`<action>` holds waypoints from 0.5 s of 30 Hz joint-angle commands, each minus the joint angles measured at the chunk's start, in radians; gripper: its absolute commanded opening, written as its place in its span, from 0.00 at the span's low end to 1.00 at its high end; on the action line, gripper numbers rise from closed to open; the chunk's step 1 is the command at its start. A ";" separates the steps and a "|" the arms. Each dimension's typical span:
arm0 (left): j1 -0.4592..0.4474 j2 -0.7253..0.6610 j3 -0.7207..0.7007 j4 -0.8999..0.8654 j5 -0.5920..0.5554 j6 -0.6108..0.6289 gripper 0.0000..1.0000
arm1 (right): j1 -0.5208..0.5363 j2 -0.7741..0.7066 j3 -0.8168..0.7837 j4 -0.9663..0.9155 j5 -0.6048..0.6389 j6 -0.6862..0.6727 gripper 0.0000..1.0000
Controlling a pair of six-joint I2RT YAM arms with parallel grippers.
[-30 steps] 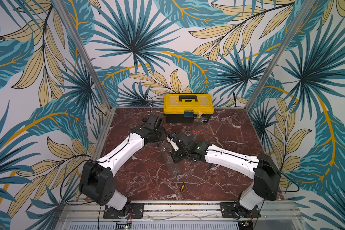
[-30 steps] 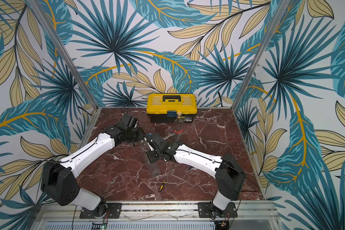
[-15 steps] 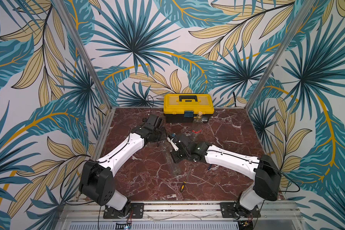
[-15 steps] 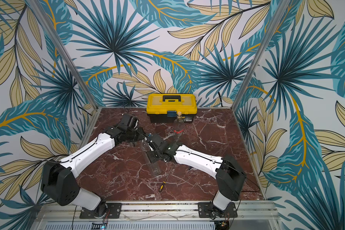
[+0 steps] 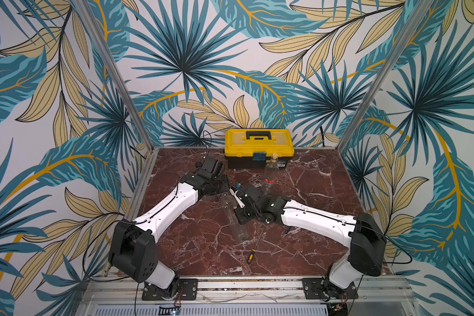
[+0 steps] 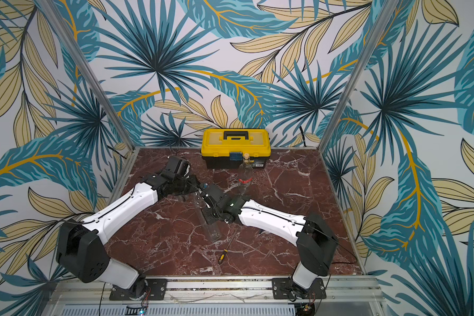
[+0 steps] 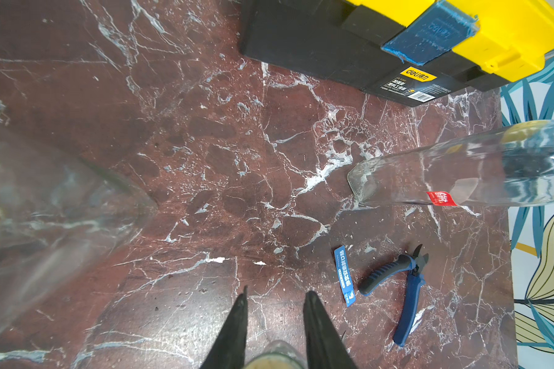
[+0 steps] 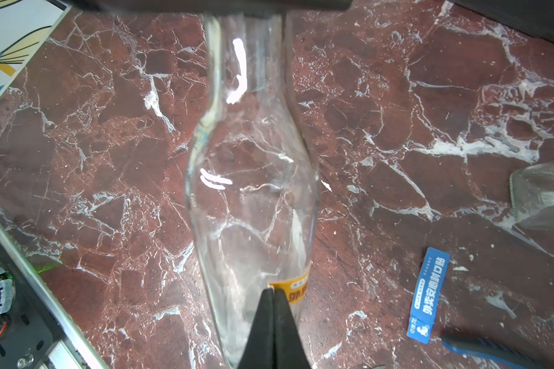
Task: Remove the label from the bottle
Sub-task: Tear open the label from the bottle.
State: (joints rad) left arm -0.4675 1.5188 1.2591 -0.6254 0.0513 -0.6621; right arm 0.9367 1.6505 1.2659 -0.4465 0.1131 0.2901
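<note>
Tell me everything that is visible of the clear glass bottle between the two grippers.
The clear glass bottle is long and colourless; the red marble table shows through it. A narrower part widens into a rounded body. In both top views the bottle runs slanted between the grippers; whether it rests on the table is unclear. An orange label with printed characters sticks to it. The right gripper has its jaws closed at that label's edge. The left gripper holds its narrower end in its jaws.

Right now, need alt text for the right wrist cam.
The right gripper, shut, sits at the edge of an orange label on a clear bottle, seen against the red marble table. A loose blue label lies beside it.
</note>
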 commanded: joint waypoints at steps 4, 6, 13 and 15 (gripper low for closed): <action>-0.007 -0.022 0.003 -0.093 -0.025 0.083 0.00 | -0.012 -0.027 -0.029 -0.023 0.091 -0.026 0.00; -0.007 -0.023 0.003 -0.093 -0.027 0.082 0.00 | -0.012 -0.029 -0.030 -0.022 0.091 -0.025 0.00; -0.007 -0.028 0.000 -0.093 -0.028 0.078 0.00 | -0.010 -0.038 -0.040 -0.015 0.095 -0.025 0.00; -0.007 -0.028 0.001 -0.092 -0.028 0.076 0.00 | -0.010 -0.040 -0.039 -0.015 0.093 -0.023 0.00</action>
State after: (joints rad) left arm -0.4698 1.5188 1.2591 -0.6254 0.0521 -0.6601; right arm 0.9367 1.6402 1.2522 -0.4431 0.1299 0.2764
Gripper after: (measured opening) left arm 0.289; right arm 0.044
